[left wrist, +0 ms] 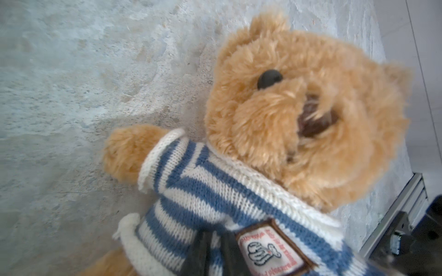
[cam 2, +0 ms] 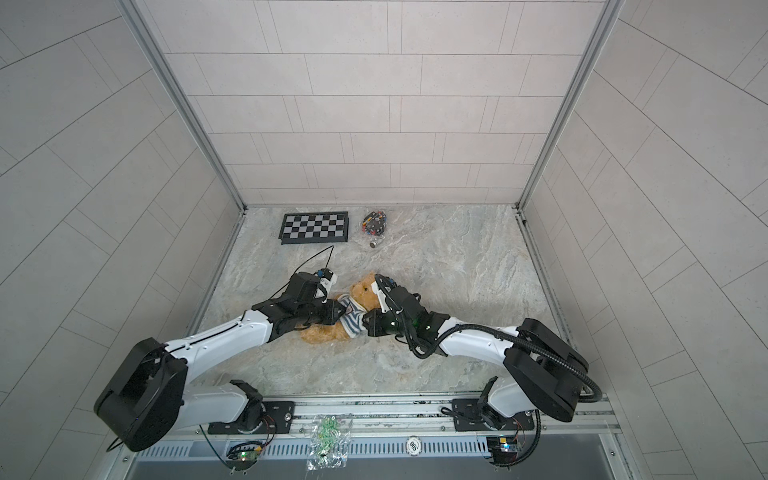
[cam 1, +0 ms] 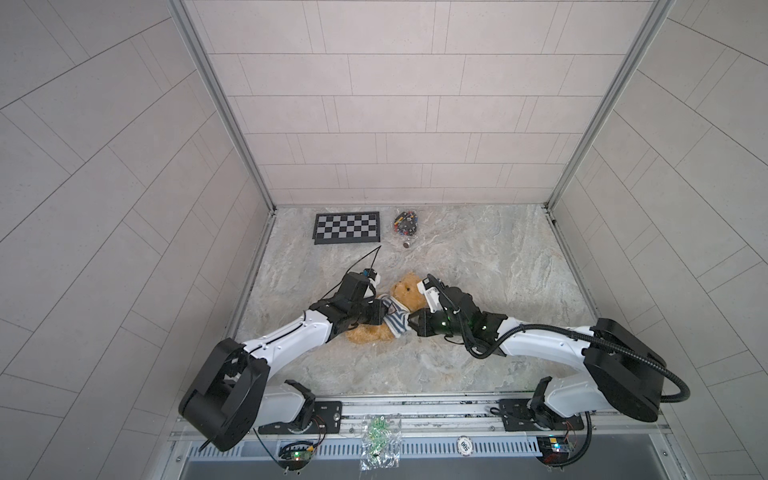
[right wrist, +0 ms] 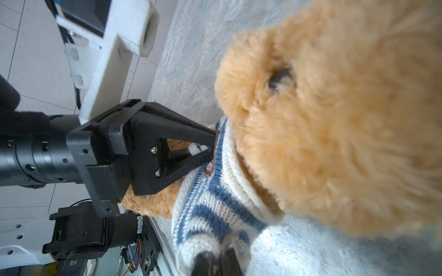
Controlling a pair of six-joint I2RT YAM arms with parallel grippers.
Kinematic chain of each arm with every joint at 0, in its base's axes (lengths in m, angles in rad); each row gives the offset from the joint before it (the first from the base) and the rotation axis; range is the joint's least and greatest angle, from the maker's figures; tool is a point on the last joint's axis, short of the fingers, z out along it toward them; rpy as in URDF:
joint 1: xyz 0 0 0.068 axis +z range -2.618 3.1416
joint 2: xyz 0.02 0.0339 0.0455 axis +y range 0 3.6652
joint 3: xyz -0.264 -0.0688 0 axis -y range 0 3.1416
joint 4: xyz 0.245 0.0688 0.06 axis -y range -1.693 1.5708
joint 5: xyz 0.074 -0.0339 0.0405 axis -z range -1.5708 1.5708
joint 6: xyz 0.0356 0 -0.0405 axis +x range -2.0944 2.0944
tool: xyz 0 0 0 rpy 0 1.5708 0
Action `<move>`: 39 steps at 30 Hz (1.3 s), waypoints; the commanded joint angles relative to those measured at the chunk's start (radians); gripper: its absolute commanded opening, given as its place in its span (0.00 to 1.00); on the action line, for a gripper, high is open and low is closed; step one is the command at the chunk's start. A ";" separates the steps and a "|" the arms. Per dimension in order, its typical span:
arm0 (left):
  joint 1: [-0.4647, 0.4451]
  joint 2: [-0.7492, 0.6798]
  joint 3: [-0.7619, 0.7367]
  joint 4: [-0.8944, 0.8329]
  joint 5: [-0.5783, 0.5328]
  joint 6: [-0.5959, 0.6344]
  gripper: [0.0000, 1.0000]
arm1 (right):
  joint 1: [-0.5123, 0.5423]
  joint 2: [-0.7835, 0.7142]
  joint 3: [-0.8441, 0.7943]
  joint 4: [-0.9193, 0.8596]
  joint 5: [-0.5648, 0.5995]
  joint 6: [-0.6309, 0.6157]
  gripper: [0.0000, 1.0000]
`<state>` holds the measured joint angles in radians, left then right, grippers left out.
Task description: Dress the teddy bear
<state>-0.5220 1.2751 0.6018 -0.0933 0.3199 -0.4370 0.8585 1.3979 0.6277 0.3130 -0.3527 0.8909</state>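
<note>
The teddy bear (cam 1: 406, 291) (cam 2: 365, 291) lies on its back on the marbled tabletop (cam 1: 478, 270), a little left of the middle in both top views. Its head points toward the far wall and its legs slant toward the left arm's side. It sits right between the two grippers.

Its fur is long, fluffy and golden-tan, with round ears. The left wrist view shows the bear (left wrist: 311, 107) with a black bead eye and a dark brown nose half buried in the muzzle fluff. It wears a knitted striped shirt (cam 1: 397, 320) (left wrist: 215, 191) in blue and cream, with a ribbed cream collar snug at the neck. A brown-edged patch (left wrist: 272, 248) sits on the chest. One stubby paw (left wrist: 126, 153) pokes out of a cream cuff. Below the hem the belly and legs are bare fur.

The left gripper (left wrist: 216, 248) (right wrist: 212, 145) has its jaws drawn nearly together, pinching a fold of the shirt just beside the patch.

The right gripper (right wrist: 217, 261) is closed tight. The end of the other sleeve runs down between its fingertips (that paw is not visible in the right wrist view, where the bear's face (right wrist: 334, 119) fills most of the picture, blurred).

At the far edge of the table, well apart from the bear, lie a checkerboard (cam 1: 347, 227) and a clear bag of small parts (cam 1: 406, 222).
</note>
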 commanded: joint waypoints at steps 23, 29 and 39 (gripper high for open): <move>-0.332 -0.324 -0.121 0.036 -0.131 -0.418 0.49 | 0.048 -0.032 -0.023 0.095 0.186 0.090 0.00; -0.331 -0.272 -0.115 0.056 -0.152 -0.411 0.40 | 0.055 -0.042 -0.023 0.091 0.189 0.089 0.00; -0.290 -0.241 -0.135 -0.034 -0.176 -0.373 0.00 | 0.027 -0.062 -0.060 0.155 0.109 0.039 0.00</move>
<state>-0.8406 1.0306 0.4587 -0.0681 0.1680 -0.8326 0.9009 1.3682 0.5858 0.4034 -0.2115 0.9508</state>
